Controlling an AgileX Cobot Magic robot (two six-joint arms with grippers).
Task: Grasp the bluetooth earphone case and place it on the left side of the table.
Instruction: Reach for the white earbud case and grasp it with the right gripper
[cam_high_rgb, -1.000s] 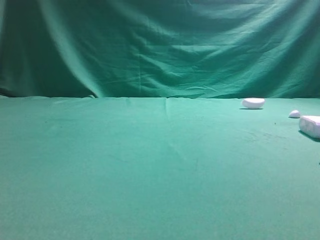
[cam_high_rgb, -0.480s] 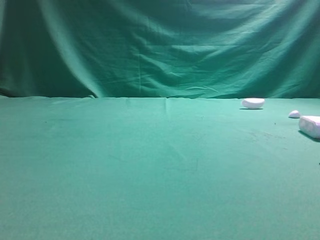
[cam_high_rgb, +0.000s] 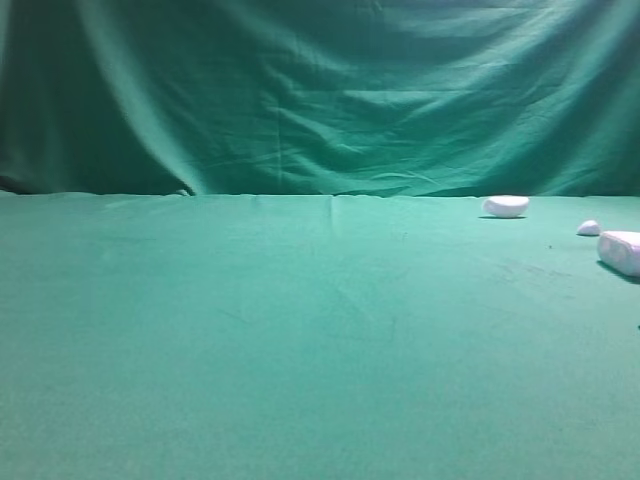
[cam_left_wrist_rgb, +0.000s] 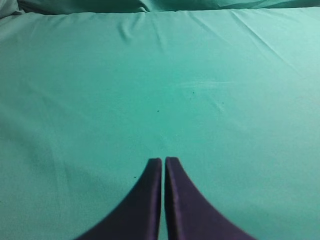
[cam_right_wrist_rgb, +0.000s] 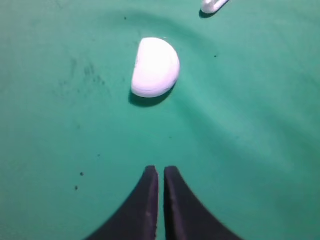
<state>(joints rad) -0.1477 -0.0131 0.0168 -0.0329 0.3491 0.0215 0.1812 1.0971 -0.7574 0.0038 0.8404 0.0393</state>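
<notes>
The white bluetooth earphone case (cam_high_rgb: 622, 250) lies on the green table (cam_high_rgb: 300, 330) at the far right, cut by the frame edge. In the right wrist view the case (cam_right_wrist_rgb: 156, 67) lies on the cloth ahead of my right gripper (cam_right_wrist_rgb: 161, 172) and slightly left of it, well apart from it. That gripper's dark jaws are shut and hold nothing. My left gripper (cam_left_wrist_rgb: 163, 162) is shut and empty over bare green cloth. Neither gripper shows in the exterior view.
A smaller white bowl-shaped piece (cam_high_rgb: 506, 206) sits near the back right of the table. A tiny white pebble-like bit (cam_high_rgb: 589, 228) lies just beyond the case; it also shows in the right wrist view (cam_right_wrist_rgb: 214, 5). A green backdrop (cam_high_rgb: 320, 90) hangs behind.
</notes>
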